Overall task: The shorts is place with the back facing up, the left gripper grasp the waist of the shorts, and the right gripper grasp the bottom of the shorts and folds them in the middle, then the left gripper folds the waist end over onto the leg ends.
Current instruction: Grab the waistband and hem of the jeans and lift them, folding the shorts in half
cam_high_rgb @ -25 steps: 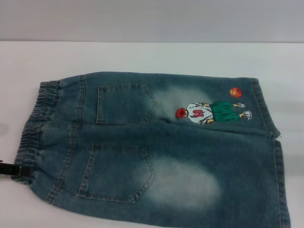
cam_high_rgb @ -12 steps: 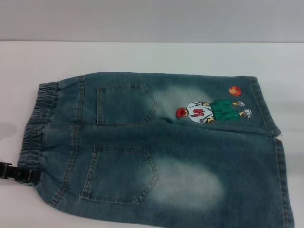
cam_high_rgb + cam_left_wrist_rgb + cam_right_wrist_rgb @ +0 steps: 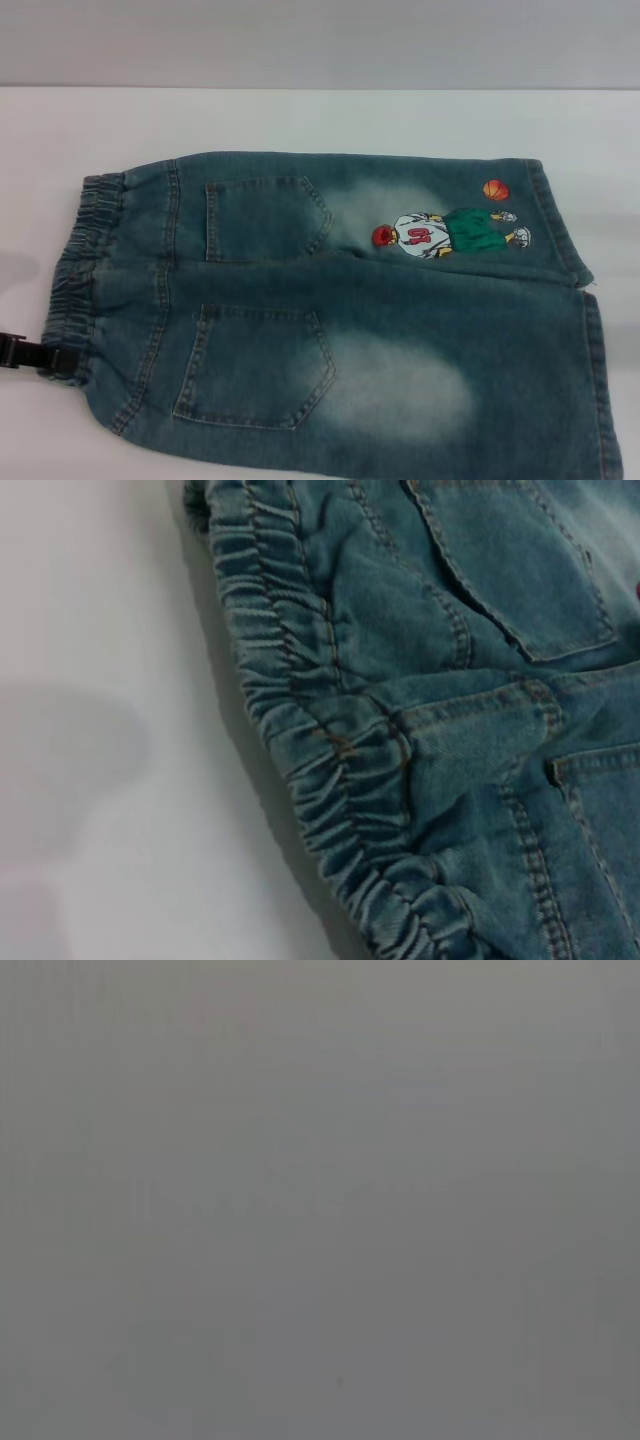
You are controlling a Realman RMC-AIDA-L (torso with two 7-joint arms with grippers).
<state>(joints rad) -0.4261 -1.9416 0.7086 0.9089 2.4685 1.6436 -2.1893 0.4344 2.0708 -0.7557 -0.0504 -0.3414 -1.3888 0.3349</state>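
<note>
Head view: the shorts (image 3: pixel 340 310) are being kept flat, pockets up, ready for folding. The left gripper (image 3: pixel 30 355) is being pressed against the waistband (image 3: pixel 75 270); its grip can't be told.

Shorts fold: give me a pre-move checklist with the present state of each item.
1. Back side up: ok, both back pockets show on the shorts.
2. Shorts flat on the table: ok, spread unfolded.
3. Left gripper at the elastic waist: ok, at its near corner.
4. Left gripper's grasp on the waist: cannot tell.
5. Right gripper at the leg ends: not ok, none in view there.
6. Middle fold made: not ok.
</note>
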